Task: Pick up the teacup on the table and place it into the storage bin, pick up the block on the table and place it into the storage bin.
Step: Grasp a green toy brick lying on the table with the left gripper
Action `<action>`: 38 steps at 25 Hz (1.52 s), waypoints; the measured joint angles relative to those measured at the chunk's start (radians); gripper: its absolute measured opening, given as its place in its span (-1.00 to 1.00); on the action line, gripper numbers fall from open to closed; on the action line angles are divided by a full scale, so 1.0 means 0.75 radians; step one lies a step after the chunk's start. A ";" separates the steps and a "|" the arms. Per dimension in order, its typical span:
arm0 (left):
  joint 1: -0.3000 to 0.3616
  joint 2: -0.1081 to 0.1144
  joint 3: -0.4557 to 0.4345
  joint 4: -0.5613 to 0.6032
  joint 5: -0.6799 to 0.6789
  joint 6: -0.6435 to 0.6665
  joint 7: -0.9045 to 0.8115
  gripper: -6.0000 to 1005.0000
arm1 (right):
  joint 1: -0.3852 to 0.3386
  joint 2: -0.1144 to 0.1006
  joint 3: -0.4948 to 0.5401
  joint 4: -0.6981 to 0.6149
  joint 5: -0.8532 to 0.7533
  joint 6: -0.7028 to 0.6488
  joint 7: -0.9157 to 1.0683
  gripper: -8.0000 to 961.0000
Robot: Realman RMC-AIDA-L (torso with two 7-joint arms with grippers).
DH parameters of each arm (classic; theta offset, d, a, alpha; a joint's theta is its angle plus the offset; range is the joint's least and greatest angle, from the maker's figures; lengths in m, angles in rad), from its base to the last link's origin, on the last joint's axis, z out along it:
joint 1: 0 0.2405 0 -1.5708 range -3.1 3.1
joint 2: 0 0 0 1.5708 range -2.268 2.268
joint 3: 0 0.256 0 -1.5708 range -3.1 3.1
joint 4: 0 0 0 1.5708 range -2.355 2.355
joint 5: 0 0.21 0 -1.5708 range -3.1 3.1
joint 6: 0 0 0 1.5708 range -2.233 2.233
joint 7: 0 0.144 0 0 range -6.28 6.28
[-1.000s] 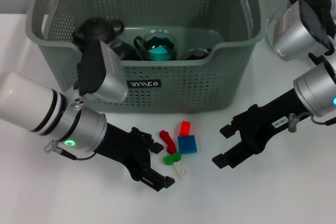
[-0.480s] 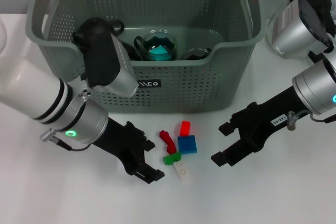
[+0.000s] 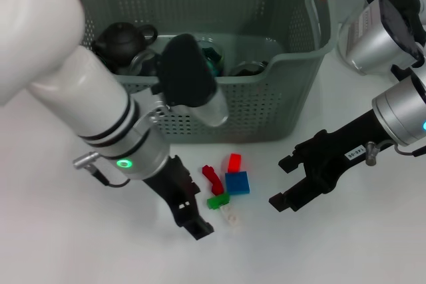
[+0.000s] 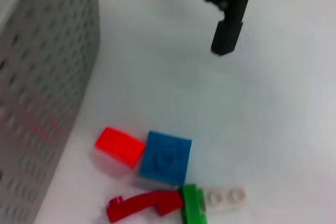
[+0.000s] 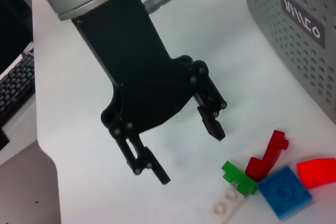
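The grey-green storage bin [image 3: 296,64] stands at the back with orange handle ends. Inside it are a black teapot [image 3: 120,36] and a dark teacup [image 3: 247,68]; my left wrist hides much of the rest. In front of the bin lies a cluster of blocks: a blue block [image 3: 237,182], a red block [image 3: 234,162], a red curved piece [image 3: 213,177], a green block [image 3: 217,200] and a white plate [image 3: 231,215]. My left gripper [image 3: 198,211] is open, just left of the cluster, low over the table. My right gripper [image 3: 285,183] is open, to the right of the blocks.
A silver and black appliance [image 3: 383,28] stands at the back right beside the bin. In the right wrist view, a keyboard [image 5: 16,85] lies beyond the table's edge. White tabletop [image 3: 319,251] spreads in front of the blocks.
My left arm has swung up and rightward; its forearm now covers the bin's front left, and the gripper sits closer to the blocks. The right arm has not moved.
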 joint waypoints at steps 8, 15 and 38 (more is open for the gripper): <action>-0.022 -0.003 0.140 0.022 0.016 -0.099 -0.201 0.51 | 0.003 -0.004 0.000 0.000 -0.009 0.000 -0.009 0.96; -0.039 -0.003 0.205 -0.027 0.093 -0.180 -0.306 0.51 | 0.003 -0.004 0.001 0.000 -0.014 -0.001 -0.020 0.96; -0.095 -0.003 0.274 -0.111 0.094 -0.225 -0.482 0.49 | 0.003 -0.006 0.000 -0.002 -0.014 0.005 -0.027 0.96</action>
